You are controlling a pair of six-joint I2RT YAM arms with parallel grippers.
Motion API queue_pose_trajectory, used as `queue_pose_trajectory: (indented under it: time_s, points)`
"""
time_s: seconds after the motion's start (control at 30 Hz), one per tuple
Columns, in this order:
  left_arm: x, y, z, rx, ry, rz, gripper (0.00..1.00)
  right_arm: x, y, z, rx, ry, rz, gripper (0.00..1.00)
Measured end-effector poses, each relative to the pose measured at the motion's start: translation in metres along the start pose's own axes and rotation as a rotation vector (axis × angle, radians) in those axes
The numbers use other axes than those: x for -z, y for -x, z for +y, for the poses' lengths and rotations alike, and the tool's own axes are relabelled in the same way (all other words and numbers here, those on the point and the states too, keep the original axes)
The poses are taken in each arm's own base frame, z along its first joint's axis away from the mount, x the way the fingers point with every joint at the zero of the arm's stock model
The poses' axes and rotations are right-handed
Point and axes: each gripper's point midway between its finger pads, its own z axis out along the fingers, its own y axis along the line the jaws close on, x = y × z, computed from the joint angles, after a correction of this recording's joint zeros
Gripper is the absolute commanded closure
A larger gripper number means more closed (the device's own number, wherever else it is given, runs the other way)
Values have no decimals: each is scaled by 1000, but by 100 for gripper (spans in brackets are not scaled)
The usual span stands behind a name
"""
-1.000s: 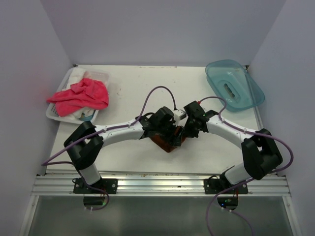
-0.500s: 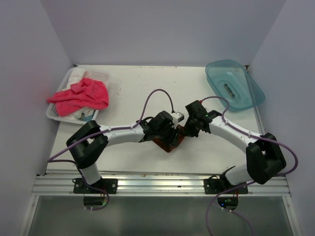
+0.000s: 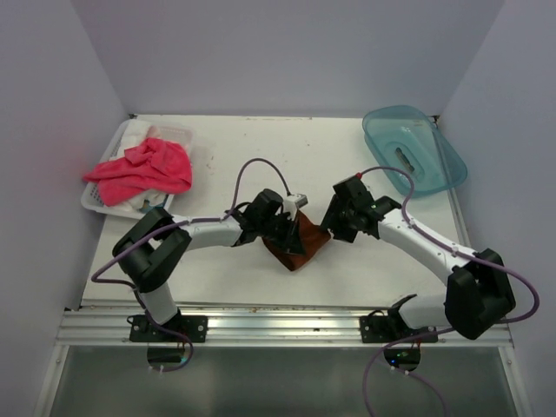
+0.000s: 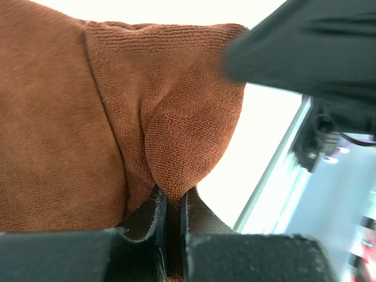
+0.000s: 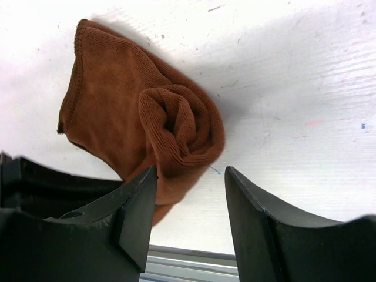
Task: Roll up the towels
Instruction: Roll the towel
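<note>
The rust-brown towel (image 3: 301,242) lies on the table's near middle, partly rolled. Its coiled end (image 5: 179,130) shows in the right wrist view, with a flat flap spreading off to the left. My left gripper (image 3: 291,228) is shut on a fold of the brown towel (image 4: 176,135), the cloth pinched between its fingertips (image 4: 157,205). My right gripper (image 3: 335,228) stands open just to the right of the towel, its jaws (image 5: 191,173) on either side of the roll's near edge without clasping it. The pink-red towel (image 3: 143,165) lies crumpled over a basket at the far left.
A white basket (image 3: 95,201) at the far left holds pale cloths under the pink towel. A teal plastic bin (image 3: 415,152) sits at the back right. The metal rail (image 3: 287,326) runs along the near edge. The right arm (image 4: 305,53) looms close in the left wrist view.
My left gripper has closed on the brown towel and drawn back left. My right gripper has opened, let go of the towel and risen slightly.
</note>
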Motion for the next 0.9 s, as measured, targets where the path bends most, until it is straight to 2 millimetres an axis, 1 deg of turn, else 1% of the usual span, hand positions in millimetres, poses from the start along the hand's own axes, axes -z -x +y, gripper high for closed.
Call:
queue_pose_trajectory:
  time_s: [0.07, 0.13, 0.23, 0.33, 0.4, 0.43, 0.5, 0.53, 0.63, 0.7, 0.8, 0.9]
  points:
    - [4, 0, 5, 50, -47, 5, 100, 7, 4, 0, 23, 13, -24, 52]
    - [4, 1, 4, 79, -97, 9, 100, 12, 9, 1, 57, 25, -52, 55]
    - [0, -2, -2, 113, -164, 29, 100, 20, 14, 0, 134, 41, -83, 55]
    - [-4, -11, -5, 158, -223, 57, 100, 26, 17, 0, 235, 50, -109, 53]
    - [-6, -16, -7, 189, -250, 72, 100, 29, 17, 3, 302, 56, -118, 56]
    - [-6, -17, -7, 198, -262, 75, 100, 30, 17, 6, 332, 60, -125, 63]
    - [-6, -17, -8, 223, -280, 76, 100, 32, 15, 10, 376, 69, -130, 72]
    - [-5, -17, -8, 230, -286, 74, 100, 32, 14, 12, 389, 73, -132, 80]
    - [-2, -16, -7, 258, -300, 69, 100, 31, 9, 14, 410, 77, -129, 89]
    - [0, -15, -5, 276, -305, 64, 100, 29, 7, 13, 404, 86, -135, 93]
    - [2, -14, -4, 299, -313, 62, 100, 27, -1, 3, 396, 81, -129, 100]
    - [4, -14, -4, 322, -320, 62, 100, 27, -6, -3, 397, 73, -129, 100]
